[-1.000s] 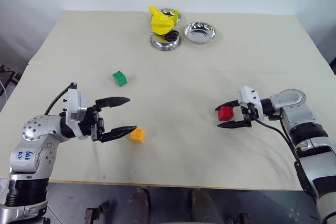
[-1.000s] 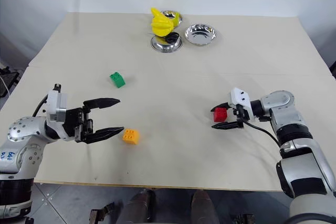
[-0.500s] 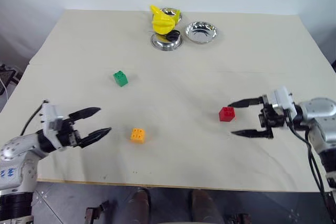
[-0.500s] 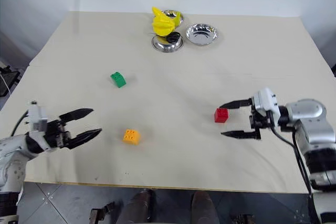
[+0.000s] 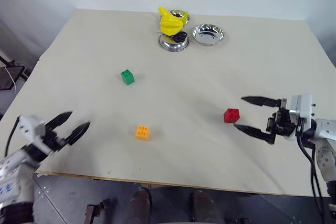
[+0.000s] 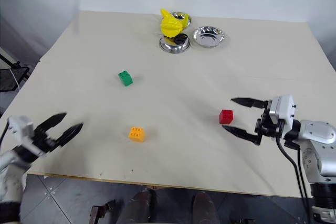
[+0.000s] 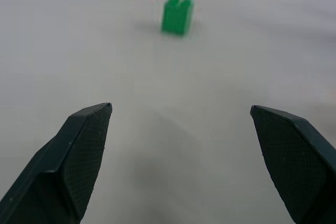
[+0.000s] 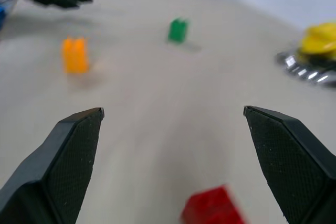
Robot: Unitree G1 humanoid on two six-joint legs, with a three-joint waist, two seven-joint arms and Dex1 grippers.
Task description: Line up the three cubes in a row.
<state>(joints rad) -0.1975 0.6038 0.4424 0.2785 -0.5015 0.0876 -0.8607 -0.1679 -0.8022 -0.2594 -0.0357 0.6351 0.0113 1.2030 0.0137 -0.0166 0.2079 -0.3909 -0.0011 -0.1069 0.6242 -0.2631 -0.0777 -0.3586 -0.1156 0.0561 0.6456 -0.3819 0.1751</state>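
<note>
Table: pale beige top, taking up most of the frame in the head views.

Green cube: left of centre, upper middle of the frame, alone on bare tabletop. In the left wrist view it sits ahead of the fingers, well apart from them.

Orange cube: lower middle of the frame, below and slightly right of the green one, well apart from it.

Red cube: right of centre, at about the height between the other two. The three cubes form a loose triangle, not a row.

Right gripper: at the right edge, pointing toward frame left; fingers spread wide, holding nothing. Fingertips just right of the red cube, apart from it.

Left gripper: lower left corner, near the table's front edge; fingers spread wide, holding nothing. Well apart from the orange cube to its right.

Yellow object: top centre, resting over a steel bowl.

Second bowl: just right of the first.

Third bowl: behind the yellow object, mostly hidden.
</note>
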